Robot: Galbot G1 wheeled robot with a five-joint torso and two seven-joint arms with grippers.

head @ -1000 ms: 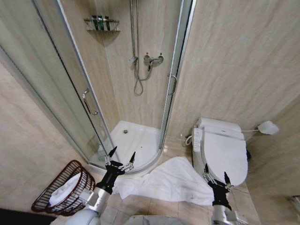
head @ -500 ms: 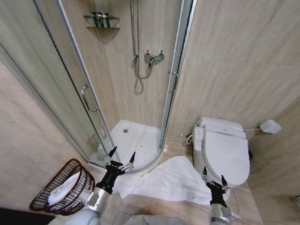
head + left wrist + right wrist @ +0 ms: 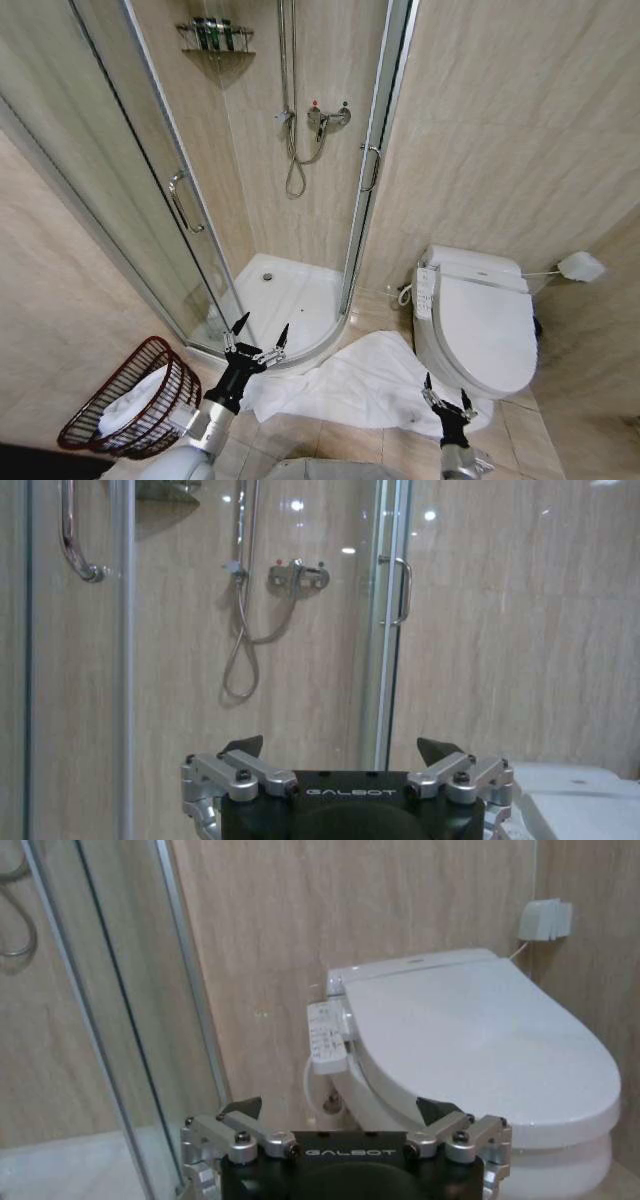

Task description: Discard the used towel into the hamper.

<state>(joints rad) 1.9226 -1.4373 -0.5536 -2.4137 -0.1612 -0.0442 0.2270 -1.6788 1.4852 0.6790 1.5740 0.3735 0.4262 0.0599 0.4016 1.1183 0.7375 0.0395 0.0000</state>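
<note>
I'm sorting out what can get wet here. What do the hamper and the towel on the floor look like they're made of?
The hamper looks like dark reddish-brown open weave, coated wire or wicker; thin ribs with gaps between them show, but not which. The towel looks like soft white cloth, probably cotton terry: it lies matte and rumpled in folds on the tiles.

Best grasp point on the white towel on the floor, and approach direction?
Judging from the head view, grip the towel at a raised fold near its middle, coming straight down from above. It lies spread flat on the tiles between the shower tray and the toilet, so its edges look too thin to pinch. The right gripper, open, hovers over its toilet-side end; the left gripper is open too.
</note>
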